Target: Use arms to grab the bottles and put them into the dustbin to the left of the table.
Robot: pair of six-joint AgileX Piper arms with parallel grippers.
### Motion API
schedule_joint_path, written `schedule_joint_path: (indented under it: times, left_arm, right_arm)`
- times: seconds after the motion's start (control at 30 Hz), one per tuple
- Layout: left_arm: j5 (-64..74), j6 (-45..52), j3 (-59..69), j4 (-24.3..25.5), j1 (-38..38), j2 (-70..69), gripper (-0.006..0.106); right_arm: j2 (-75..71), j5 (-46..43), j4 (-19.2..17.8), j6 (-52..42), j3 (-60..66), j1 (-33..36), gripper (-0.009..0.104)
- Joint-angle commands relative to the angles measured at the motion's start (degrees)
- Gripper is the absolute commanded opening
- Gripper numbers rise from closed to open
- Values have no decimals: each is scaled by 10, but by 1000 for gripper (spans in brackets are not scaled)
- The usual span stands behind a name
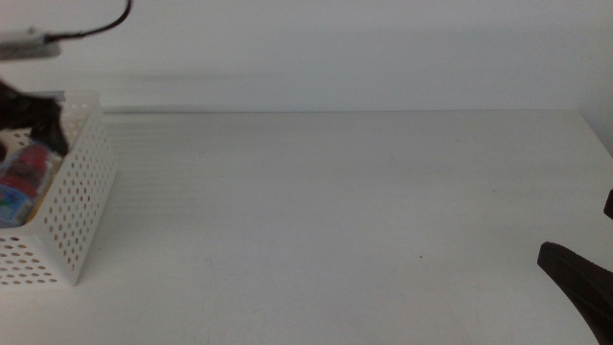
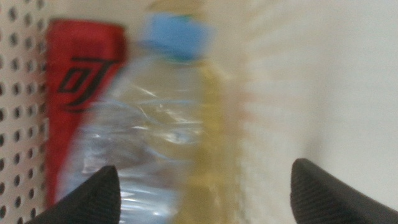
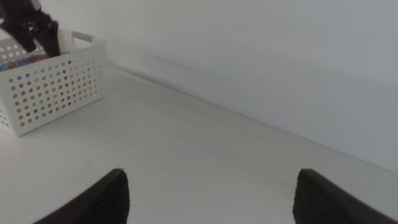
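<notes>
Mostly hidden: from the middle view, the bottles inside the dustbin show only as a red and blue patch over its rim, cut by the picture's edge.
Left gripper: my left gripper hangs over the dustbin at the desk's left end; its jaws stand wide apart and hold nothing.
Blur: my left wrist view is smeared, so edges are soft and the far inner wall of the dustbin is only a pale wash.
Left wrist view alone: the water bottle with its blue cap lies inside the dustbin, touching the red can, which lies against the perforated wall; the yellow bottle lies along the water bottle's other side, its cap unseen.
Long axes: all three lie roughly parallel, the blue cap pointing away from my left gripper.
Right wrist view alone: the dustbin shows across the bare desk, cut by the picture's left edge, colours glinting through its holes.
Right gripper: my right gripper waits well apart from the dustbin, high at the desk's right side, jaws spread and holding nothing.
</notes>
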Motion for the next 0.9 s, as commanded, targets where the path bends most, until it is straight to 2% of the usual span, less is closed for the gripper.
schedule_joint_path:
  times: [0.0, 0.53, 0.67, 0.87]
  left_arm:
    - [-14, -22, -17, -12, -30, -64, 90]
    - [-69, -25, -15, -59, -202, -235, 90]
    - [-158, -49, 46, -41, -285, -295, 90]
    - [-341, -137, 199, 24, -403, -385, 90]
  right_arm:
    - [2, -43, 0, -9, -16, -5, 77]
    - [2, -43, 0, -9, -16, -5, 77]
    - [2, -43, 0, -9, -16, -5, 77]
    - [2, -43, 0, -9, -16, -5, 77]
